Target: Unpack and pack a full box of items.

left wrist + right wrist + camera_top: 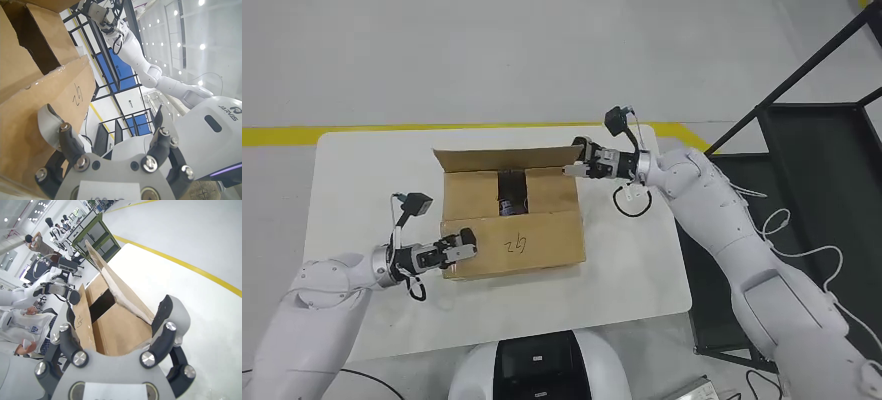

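A brown cardboard box [512, 215] stands mid-table with its near flap folded flat and its far flap [507, 157] upright. Through a narrow gap in the top, something dark [510, 205] shows inside. My left gripper [464, 248] is open at the box's near left corner; in the left wrist view [104, 117] one finger [49, 115] lies against the handwritten flap [56, 94]. At the far right corner my right gripper [577, 168] is open. In the right wrist view [115, 313] it straddles the raised flap [113, 285], whose edge touches one pad [160, 313].
The white table [632, 270] has free surface left and right of the box. A black metal rack [802, 200] stands just off the table's right edge. A black cable loop [630, 200] hangs under the right wrist.
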### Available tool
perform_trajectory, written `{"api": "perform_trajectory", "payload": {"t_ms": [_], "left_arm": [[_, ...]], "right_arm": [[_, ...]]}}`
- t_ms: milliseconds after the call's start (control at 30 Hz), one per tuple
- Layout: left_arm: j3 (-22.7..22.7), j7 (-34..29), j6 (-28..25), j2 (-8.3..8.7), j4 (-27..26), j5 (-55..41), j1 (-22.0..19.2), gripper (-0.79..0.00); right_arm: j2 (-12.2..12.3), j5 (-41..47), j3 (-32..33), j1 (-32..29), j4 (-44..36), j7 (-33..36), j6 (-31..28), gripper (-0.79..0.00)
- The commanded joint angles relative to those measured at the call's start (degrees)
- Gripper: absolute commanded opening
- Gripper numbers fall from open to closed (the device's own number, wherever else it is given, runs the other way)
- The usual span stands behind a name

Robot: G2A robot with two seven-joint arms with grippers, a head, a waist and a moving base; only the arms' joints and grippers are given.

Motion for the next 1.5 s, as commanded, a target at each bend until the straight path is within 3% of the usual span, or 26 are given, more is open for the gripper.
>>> {"api": "perform_trajectory", "payload": {"t_ms": [0,233,500,933,1267,1467], "left_arm": [[0.0,0.1,0.0,0.07,-0.6,0.5,0.3,0.0],[0.1,0.5,0.2,0.26,-2.3,1.4,1.1,0.0],[0.4,0.6,0.2,0.43,-2.9,1.6,1.2,0.0],[1.1,1.6,-0.3,0.52,-2.9,1.2,0.9,0.0],[2.2,2.9,-0.1,0.43,-1.9,1.6,0.1,0.0],[2.1,3.2,-0.4,0.54,-1.9,1.5,0.4,0.0]], "right_arm": [[1.0,-4.5,1.8,-2.6,-3.5,-2.5,0.0,0.0],[4.0,-13.9,8.4,-11.3,-15.2,-6.4,0.0,0.0],[6.6,-13.5,11.9,-18.0,-26.2,-3.2,0.0,0.0],[8.3,-17.2,9.4,-18.9,-31.6,4.1,0.0,0.0],[9.0,-20.3,9.8,-18.4,-33.7,4.7,0.2,0.0],[9.1,-17.3,11.5,-17.7,-33.8,3.6,7.8,0.0]]}}
